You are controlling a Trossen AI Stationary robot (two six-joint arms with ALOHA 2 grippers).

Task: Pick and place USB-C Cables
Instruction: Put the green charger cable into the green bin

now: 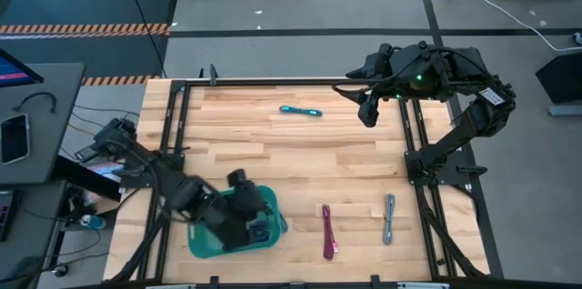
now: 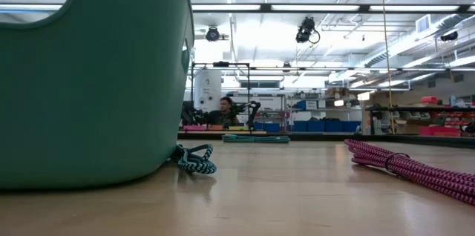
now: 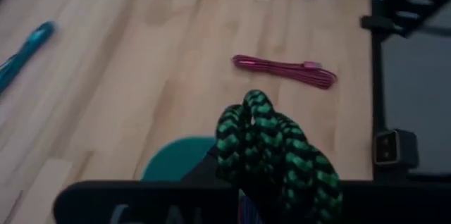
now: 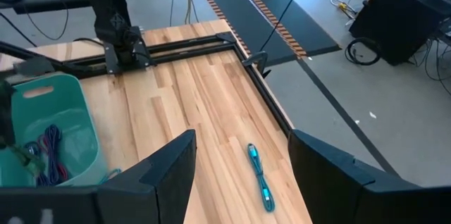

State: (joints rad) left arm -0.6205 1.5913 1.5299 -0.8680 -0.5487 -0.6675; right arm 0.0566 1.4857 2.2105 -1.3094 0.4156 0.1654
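Green-black cable (image 3: 278, 150) is hanging clenched in my left claw (image 1: 238, 221) above the teal bin (image 1: 205, 242); cyan (image 1: 300, 111), magenta (image 1: 327, 232), grey (image 1: 388, 218) cables are lying beyond, waiting. My right claw (image 4: 243, 171) is gaping empty.

You can see a light wooden table (image 1: 300, 157) with a black metal frame (image 1: 414, 144) around it. A green tub (image 2: 89, 80) sits on the table near one corner. Far behind the table, a person (image 2: 225, 110) sits in the big room.
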